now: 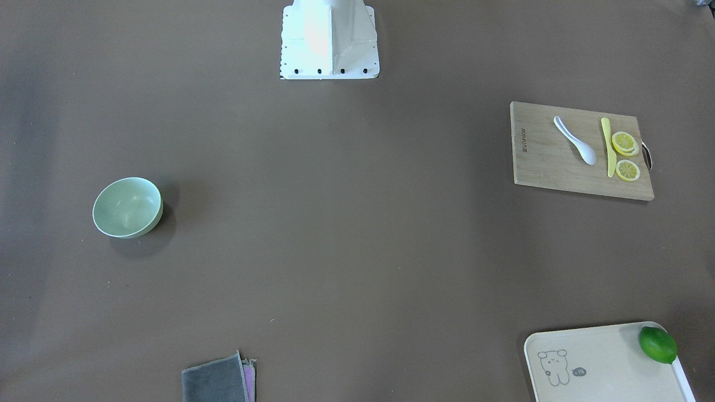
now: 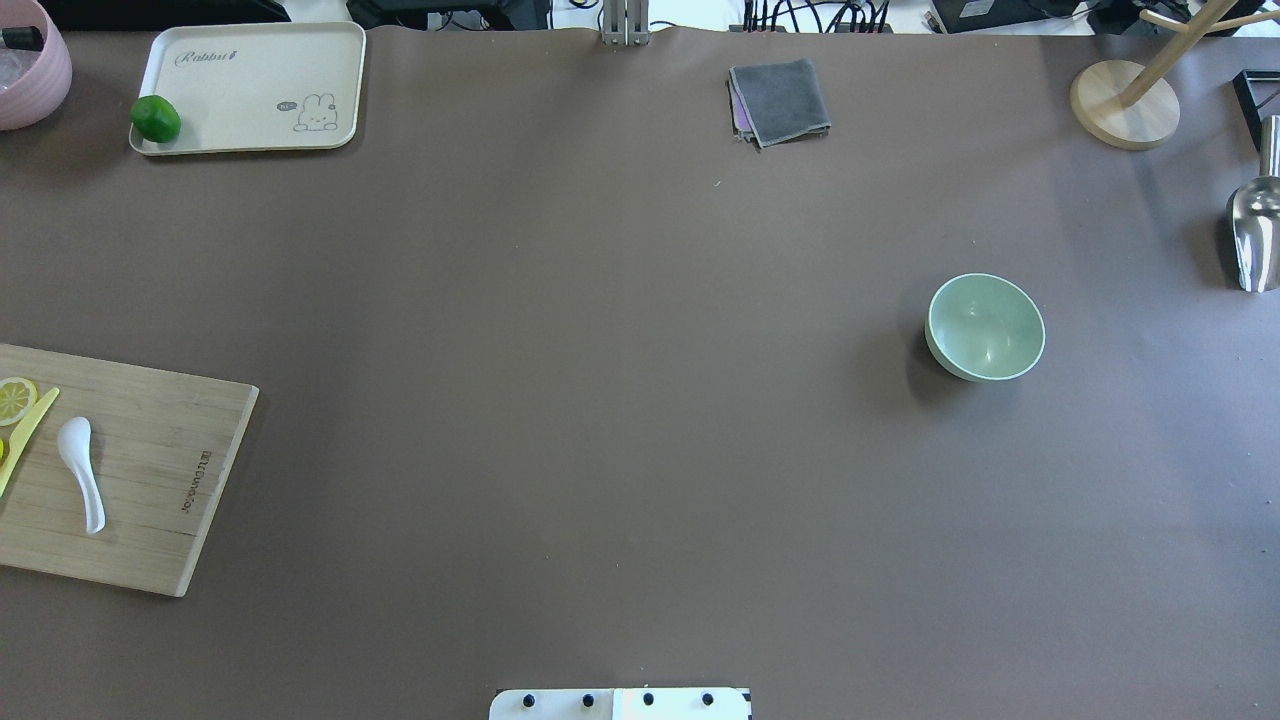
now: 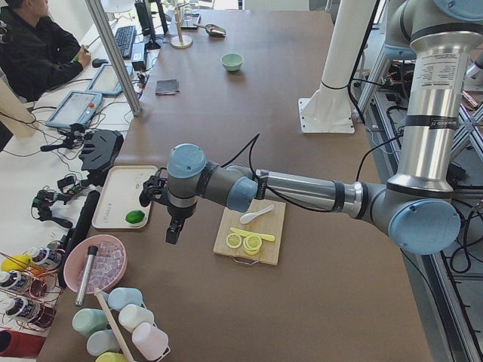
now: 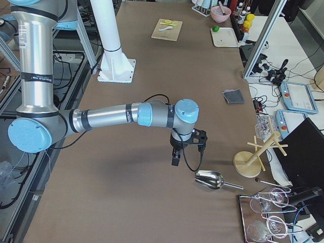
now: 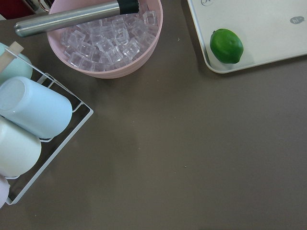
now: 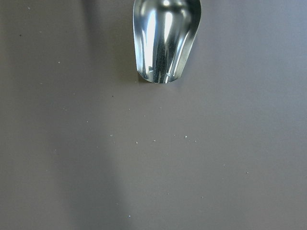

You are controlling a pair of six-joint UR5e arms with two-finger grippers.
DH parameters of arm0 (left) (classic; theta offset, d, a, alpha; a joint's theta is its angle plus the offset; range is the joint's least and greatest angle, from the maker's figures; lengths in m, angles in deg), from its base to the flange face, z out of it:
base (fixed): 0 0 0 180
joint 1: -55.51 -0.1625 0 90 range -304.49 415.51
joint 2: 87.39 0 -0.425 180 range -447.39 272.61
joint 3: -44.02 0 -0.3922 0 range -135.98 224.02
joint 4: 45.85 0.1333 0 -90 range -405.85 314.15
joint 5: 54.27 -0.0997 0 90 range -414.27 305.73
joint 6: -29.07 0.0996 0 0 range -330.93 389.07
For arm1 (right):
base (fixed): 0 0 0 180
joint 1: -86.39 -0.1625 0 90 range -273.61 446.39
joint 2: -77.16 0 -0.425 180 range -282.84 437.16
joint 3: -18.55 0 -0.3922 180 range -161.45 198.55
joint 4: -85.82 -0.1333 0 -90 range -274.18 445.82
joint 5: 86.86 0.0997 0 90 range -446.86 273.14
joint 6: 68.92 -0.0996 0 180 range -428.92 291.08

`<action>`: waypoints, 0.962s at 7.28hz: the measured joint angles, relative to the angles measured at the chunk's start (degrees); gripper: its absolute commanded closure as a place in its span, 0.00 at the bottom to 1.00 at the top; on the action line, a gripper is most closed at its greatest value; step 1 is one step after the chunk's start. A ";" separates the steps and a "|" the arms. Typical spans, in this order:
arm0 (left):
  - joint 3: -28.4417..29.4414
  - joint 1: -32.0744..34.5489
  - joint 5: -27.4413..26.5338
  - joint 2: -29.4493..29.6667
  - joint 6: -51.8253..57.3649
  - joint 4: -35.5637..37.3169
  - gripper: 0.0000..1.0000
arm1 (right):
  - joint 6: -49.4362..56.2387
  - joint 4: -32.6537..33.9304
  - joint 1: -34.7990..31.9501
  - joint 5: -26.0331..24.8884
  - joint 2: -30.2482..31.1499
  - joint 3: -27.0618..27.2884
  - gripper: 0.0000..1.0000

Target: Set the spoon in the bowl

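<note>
The spoon (image 1: pixel 575 140) lies flat on the wooden board (image 1: pixel 544 167) on the robot's left, just beside the yellow knife (image 1: pixel 608 146) and well apart from the bowl (image 1: pixel 127 207) across the matte brown surface (image 1: pixel 357 234). It looks light, stiff, glossy and probably slippery and breakable, so mid-handle seems the safest hold. Whether the fingers of the left gripper (image 3: pixel 174 230) or the right gripper (image 4: pixel 175 161) are apart or together cannot be told.

Six views of my table (image 2: pixel 600 450): above, ends, wrists.
Overhead looks forward from behind me, the front one faces me; both share the round pale mint-green bowl (image 2: pixel 986 327) and rectangular wooden board (image 2: pixel 150 470). My wrist cameras look straight down, close (left above a round green lime (image 5: pixel 227 46)).
</note>
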 measured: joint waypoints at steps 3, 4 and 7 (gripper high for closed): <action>-0.03 0.02 0.02 0.13 -0.08 0.00 0.02 | -0.02 0.17 0.00 0.19 -0.58 -0.10 0.00; -0.03 0.02 0.27 0.15 -0.07 -0.04 0.02 | -0.02 0.29 0.00 0.48 -1.08 -0.19 0.00; -0.73 -0.07 2.28 0.78 -0.03 -1.09 0.02 | -0.04 -0.10 0.17 0.83 -3.40 -0.84 0.00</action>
